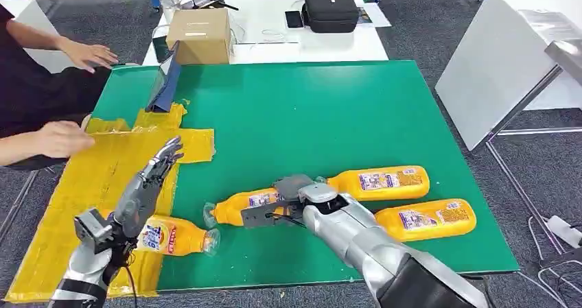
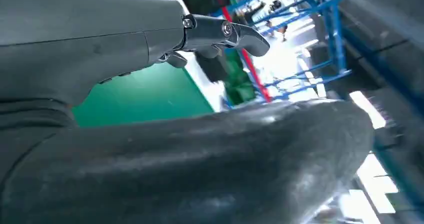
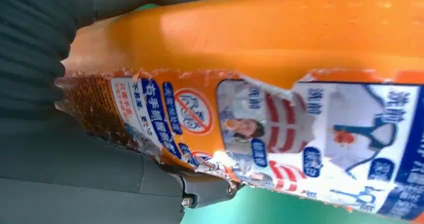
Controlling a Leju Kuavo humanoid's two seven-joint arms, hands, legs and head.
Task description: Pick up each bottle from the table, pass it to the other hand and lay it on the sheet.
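**A:** Watching from the head camera here. The right hand (image 1: 285, 202) is reaching in low over the green tabletop (image 1: 309, 116), fingers wrapped around the middle bottle (image 1: 247, 206), which is lying on its side on the green. In the right wrist view that bottle's (image 3: 260, 44) torn label sits right up against the hand (image 3: 75, 149).

**B:** And the left one?

**A:** The left hand (image 1: 147, 181) is raised above the yellow sheet (image 1: 103, 178), fingers spread and straight, holding nothing. Same in its wrist view: hand (image 2: 150, 134) bare, one finger (image 2: 225, 34) sticking out.

**B:** How many bottles total?

**A:** Four orange ones. The sheet bottle (image 1: 175, 238) lies just below the left arm, cap pointing toward the green. The far bottle (image 1: 381, 182) and the near bottle (image 1: 425, 220) lie on the green just past the right arm. Also one cardboard box (image 1: 199, 35), and a person's two hands (image 1: 89, 53) at the sheet's side.
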